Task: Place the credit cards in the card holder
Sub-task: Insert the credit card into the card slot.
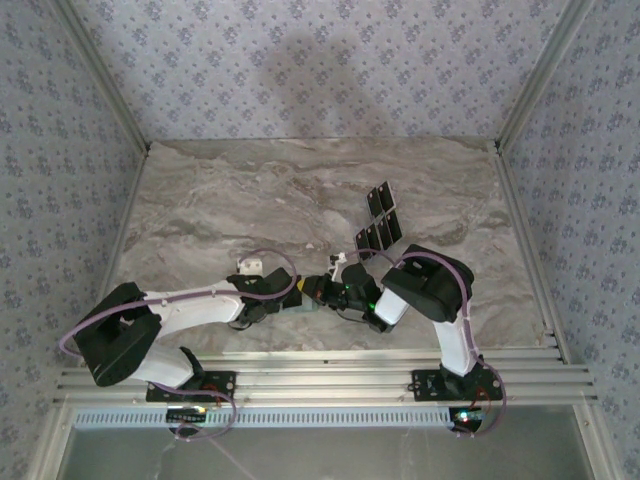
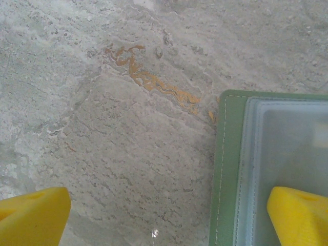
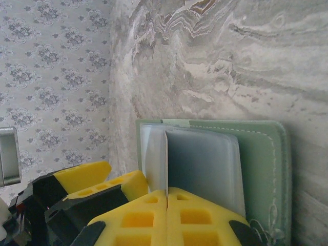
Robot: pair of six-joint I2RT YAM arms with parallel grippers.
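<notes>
**Right gripper pinched shut on the wallet's sleeve, left gripper spread wide over it**

The right gripper (image 3: 167, 202) has its two yellow pads pressed flat together with no gap. A clear plastic leaf of the card holder (image 3: 261, 154) runs straight down into the seam between them, so it appears to be pinching that leaf and lifting it off the stack. The left gripper (image 2: 164, 220) has its jaws as far apart as they go and holds nothing. One of its fingers (image 2: 300, 218) hangs over the clear sleeve at the wallet's edge, and the other is over bare table (image 1: 200, 200). Whether the nearer finger touches the sleeve cannot be told.

There is one card holder. It lies open on the marble-patterned table between the two grippers, near the front edge, with the green cover down and the translucent sleeves facing up.

The credit cards (image 1: 377, 237) lie apart from it, farther back on the table and behind the right arm. They are black and fanned in two short rows, two in the far row and what look like four in the near row. They overlap and are small, so that count is not certain.
</notes>
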